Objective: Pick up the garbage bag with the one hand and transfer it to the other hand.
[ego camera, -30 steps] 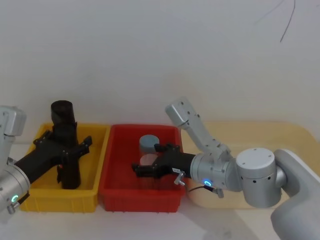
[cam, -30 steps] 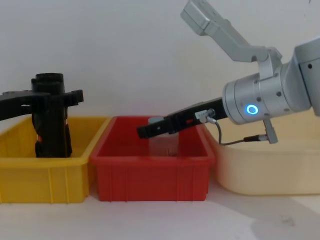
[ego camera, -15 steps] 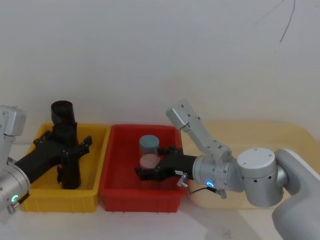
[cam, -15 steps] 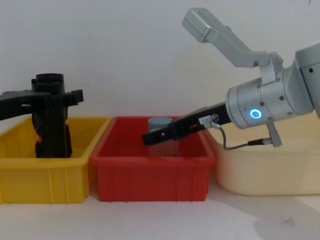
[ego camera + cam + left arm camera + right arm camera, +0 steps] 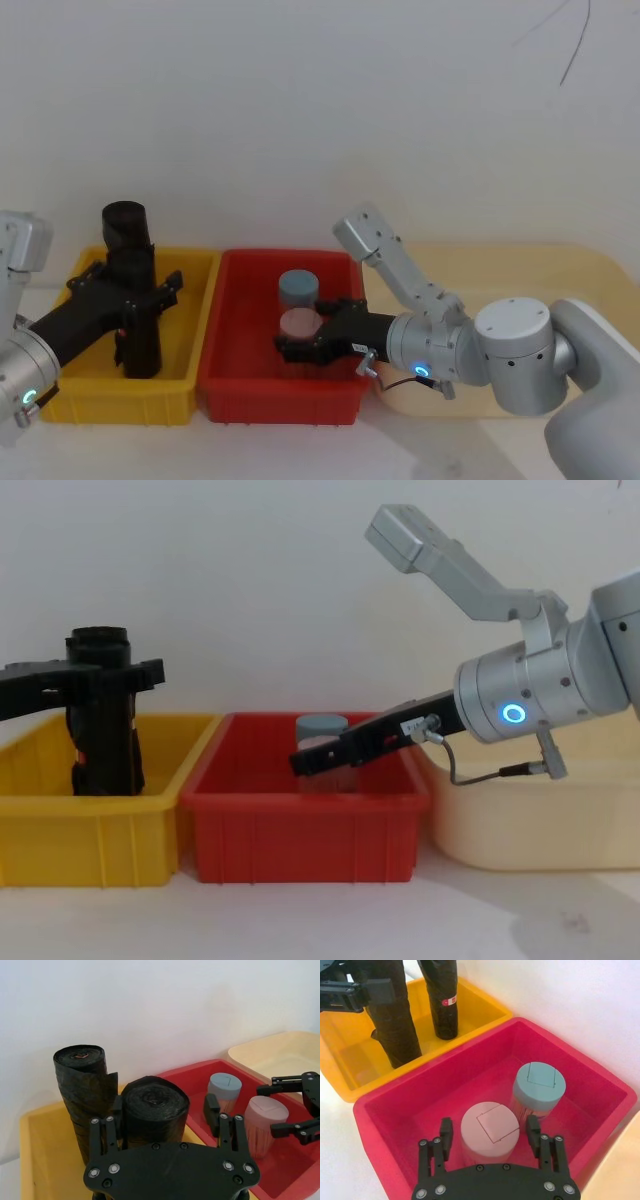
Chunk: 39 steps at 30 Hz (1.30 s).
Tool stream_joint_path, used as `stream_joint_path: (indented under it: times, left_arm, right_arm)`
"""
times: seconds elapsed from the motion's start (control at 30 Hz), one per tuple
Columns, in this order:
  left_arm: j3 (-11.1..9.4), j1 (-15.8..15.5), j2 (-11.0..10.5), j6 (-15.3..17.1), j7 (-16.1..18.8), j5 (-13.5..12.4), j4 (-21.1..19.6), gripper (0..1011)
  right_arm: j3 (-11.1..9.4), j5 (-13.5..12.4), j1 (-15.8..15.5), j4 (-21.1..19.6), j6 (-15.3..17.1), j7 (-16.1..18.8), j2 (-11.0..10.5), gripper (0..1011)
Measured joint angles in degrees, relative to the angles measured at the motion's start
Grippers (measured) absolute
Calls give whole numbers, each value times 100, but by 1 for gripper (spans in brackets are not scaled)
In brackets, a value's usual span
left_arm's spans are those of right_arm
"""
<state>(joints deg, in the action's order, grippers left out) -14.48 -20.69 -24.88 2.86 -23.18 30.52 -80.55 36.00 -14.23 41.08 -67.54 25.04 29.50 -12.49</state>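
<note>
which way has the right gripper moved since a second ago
Yes: the right gripper, open around the pink cup, has pulled back toward the robot's right and slightly lower against the red bin.

Yellow bin [image 5: 120, 405] — leftmost of three on a white table [image 5: 300, 920]; holds two upright black rolls, one with a small red label [image 5: 442, 1005]. Red bin [image 5: 280, 400], just beside it — holds two upright canisters, blue-grey canister [image 5: 298, 287] behind, pink canister [image 5: 298, 323] in front. Cream tray [image 5: 520, 270] rightmost. White wall [image 5: 300, 120] behind.
</note>
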Motion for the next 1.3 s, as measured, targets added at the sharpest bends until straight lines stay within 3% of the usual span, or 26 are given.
stream_joint_path:
  times: [0.3,0.47,1.3]
  left_arm:
    - [0,0,0,0,0,0,0,696]
    - [0,0,0,0,0,0,0,579]
    - [13,-1,2,-15,2,5,-38,540]
  right_arm:
    - [-5,7,-4,11,5,8,0,675]
    - [-7,9,-6,14,5,8,1,663]
    - [-24,18,-15,-59,-20,10,-22,663]
